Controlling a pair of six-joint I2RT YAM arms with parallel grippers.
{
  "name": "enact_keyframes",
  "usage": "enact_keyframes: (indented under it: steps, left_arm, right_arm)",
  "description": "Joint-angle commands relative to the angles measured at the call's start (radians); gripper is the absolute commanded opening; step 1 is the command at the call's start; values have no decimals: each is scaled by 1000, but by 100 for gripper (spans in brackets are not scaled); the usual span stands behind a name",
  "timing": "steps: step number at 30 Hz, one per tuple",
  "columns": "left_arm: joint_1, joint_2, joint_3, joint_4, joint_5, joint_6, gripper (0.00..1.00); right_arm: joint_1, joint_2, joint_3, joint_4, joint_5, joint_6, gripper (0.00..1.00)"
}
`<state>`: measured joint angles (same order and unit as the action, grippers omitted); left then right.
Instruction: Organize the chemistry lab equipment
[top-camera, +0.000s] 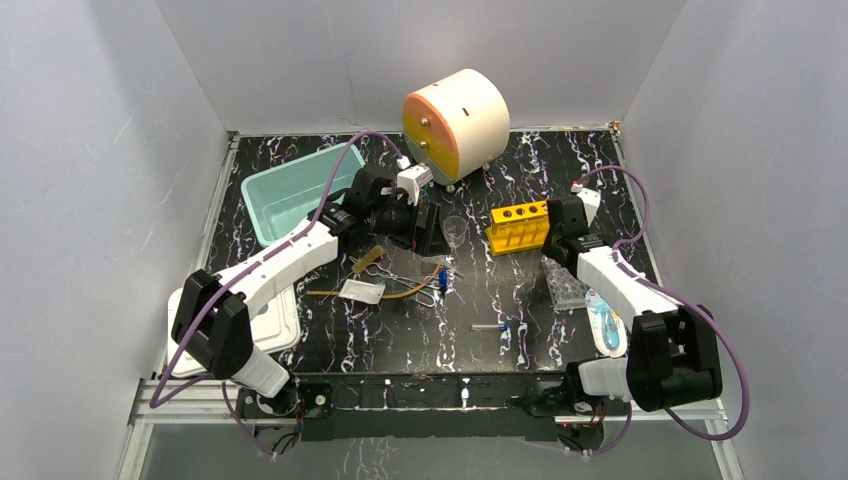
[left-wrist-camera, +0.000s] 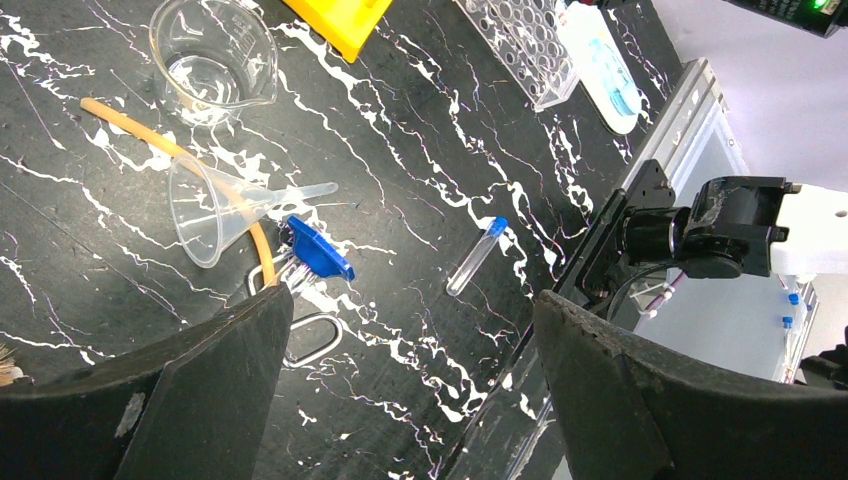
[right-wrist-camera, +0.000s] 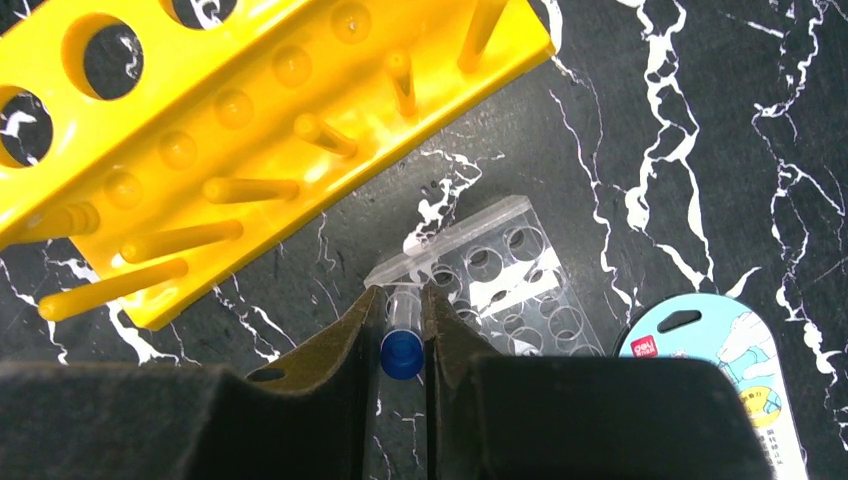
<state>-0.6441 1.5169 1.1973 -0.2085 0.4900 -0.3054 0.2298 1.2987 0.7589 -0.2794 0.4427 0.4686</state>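
Note:
My right gripper is shut on a blue-capped tube and holds it over the edge of the clear well plate, just in front of the yellow holed rack. In the top view this gripper sits beside the rack. My left gripper is open and empty, above the table's middle. Below it lie a clear funnel, a second blue-capped tube, a blue clip and the forceps' ring handle. The brown brush and white packet lie nearby.
A teal bin stands at the back left and a white-and-orange drum at the back. A clear beaker and an orange hose lie by the funnel. A white tray sits front left, a blue packaged item front right.

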Motion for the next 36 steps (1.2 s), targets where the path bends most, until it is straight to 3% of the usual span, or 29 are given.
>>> enact_keyframes:
  steps: [1, 9, 23, 27, 30, 36]
  left_arm:
    - [3, -1, 30, 22, 33, 13, 90]
    - [3, 2, 29, 22, 37, 15, 90]
    - [3, -9, 51, -6, -5, 40, 93]
    - [3, -29, 43, -16, -38, 61, 98]
    - [-6, -41, 44, -27, 22, 111, 98]
    - [-141, -48, 36, -54, -49, 210, 96]
  right_arm:
    - [3, 16, 32, 29, 35, -1, 26]
    - [3, 39, 51, 20, 32, -5, 33]
    - [2, -36, 207, -182, -43, -31, 65]
    - [3, -75, 246, -291, -98, -9, 67]
    - [3, -111, 278, -383, -132, 41, 66]
    - [2, -162, 289, -500, -209, 172, 66]
